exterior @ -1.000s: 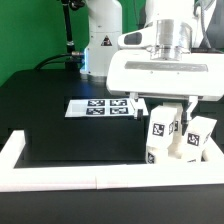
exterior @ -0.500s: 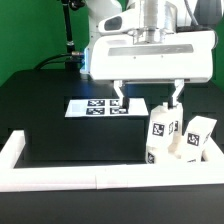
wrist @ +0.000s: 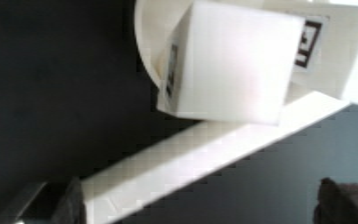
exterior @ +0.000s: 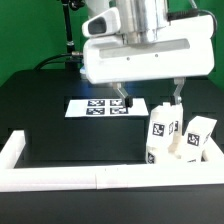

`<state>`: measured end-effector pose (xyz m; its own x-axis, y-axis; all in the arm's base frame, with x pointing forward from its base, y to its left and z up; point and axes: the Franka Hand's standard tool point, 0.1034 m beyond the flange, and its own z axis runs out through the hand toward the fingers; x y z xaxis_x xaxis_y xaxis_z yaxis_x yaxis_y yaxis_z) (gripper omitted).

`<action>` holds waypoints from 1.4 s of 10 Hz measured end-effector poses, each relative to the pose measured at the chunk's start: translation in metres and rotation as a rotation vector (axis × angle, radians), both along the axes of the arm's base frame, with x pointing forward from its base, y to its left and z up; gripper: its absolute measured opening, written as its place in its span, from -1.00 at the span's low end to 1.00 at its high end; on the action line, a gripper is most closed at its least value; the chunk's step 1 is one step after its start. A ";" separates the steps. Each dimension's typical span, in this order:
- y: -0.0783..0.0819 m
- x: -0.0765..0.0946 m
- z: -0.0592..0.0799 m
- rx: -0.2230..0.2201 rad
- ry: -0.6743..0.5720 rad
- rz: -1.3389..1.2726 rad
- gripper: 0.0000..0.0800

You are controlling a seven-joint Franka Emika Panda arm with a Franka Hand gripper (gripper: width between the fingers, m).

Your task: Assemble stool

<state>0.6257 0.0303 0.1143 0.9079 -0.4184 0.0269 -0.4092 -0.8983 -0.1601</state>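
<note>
The white stool seat (exterior: 181, 154) sits at the exterior view's right, against the border rail. Two blocky tagged legs stand on it, one (exterior: 161, 125) upright to the left and one (exterior: 201, 131) tilted at the right. A third leg does not show clearly. My gripper (exterior: 150, 97) hangs open and empty above and behind the legs, with its fingers (exterior: 122, 98) spread wide. In the wrist view my gripper (wrist: 202, 205) is open over dark table. One white leg (wrist: 238, 60) with a tag on its side stands on the seat's curved edge (wrist: 149, 40).
The long white border rail (exterior: 60, 176) runs along the front and turns up at the left corner. It crosses the wrist view diagonally (wrist: 194, 155). The marker board (exterior: 100, 106) lies flat behind the gripper. The robot base (exterior: 100, 45) stands at the back.
The gripper has risen and shifted to the exterior view's left, away from the legs, staying open and empty. The legs and seat have not moved.
</note>
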 end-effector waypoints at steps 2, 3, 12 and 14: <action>0.002 -0.002 -0.010 -0.028 0.024 0.023 0.62; 0.000 -0.001 -0.010 -0.028 0.022 0.020 0.62; 0.021 -0.005 -0.019 -0.045 0.022 -0.147 0.62; 0.015 -0.005 -0.024 -0.052 0.024 -0.139 0.62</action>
